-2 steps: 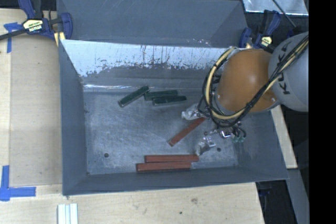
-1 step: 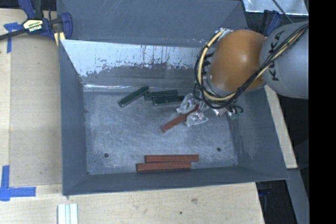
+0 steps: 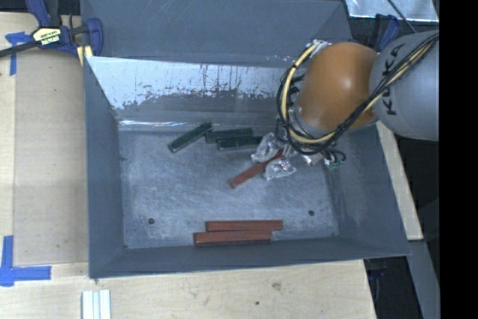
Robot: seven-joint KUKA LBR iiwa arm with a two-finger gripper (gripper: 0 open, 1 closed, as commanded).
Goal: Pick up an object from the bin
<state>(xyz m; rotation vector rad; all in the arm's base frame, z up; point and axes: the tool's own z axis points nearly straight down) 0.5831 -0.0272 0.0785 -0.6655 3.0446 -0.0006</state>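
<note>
reddish-brown stick [image 3: 249, 175] lies right of centre on the bin [image 3: 104, 183] floor, long axis running lower left to upper right. its upper-right end meets the gripper [image 3: 273, 158], the rest trails out lower left. cannot tell if the gripper is spread or pinching it. dark green sticks [image 3: 233, 137] lie just upper left, and a brown stick pair [image 3: 243, 225] lies well apart at the bottom wall.

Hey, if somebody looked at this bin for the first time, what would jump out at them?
The arm's rounded orange cover bulges over the right side of the grey bin. Just below it, the hand is down at the upper end of a slanted reddish-brown stick. Three dark green sticks lie near the back wall, and two brown sticks lie side by side along the front.
</note>
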